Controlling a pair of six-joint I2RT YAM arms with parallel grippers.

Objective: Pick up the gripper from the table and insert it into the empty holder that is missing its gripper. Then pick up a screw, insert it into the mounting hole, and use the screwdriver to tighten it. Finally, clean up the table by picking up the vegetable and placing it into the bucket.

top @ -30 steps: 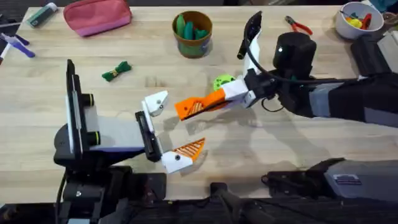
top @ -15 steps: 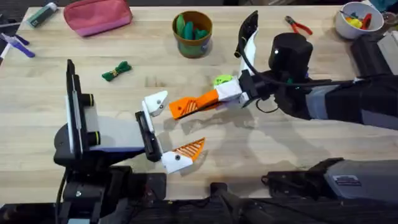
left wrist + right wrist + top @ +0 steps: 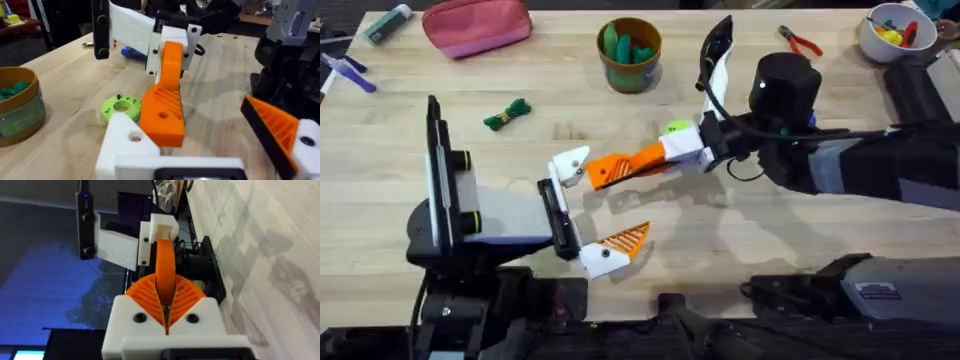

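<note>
Right claw [image 3: 655, 160] clamped on orange gripper [image 3: 610, 171], tip at left claw's [image 3: 588, 211] empty holder [image 3: 570, 163]; left claw wide open

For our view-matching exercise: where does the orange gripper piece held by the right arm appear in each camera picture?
Overhead: the gripper sits centre, its tip at the empty holder.
Left wrist: the gripper stands centre, above the white holder.
Right wrist: the gripper runs up the middle toward the holder.
Shared landmark: the holder.
</note>
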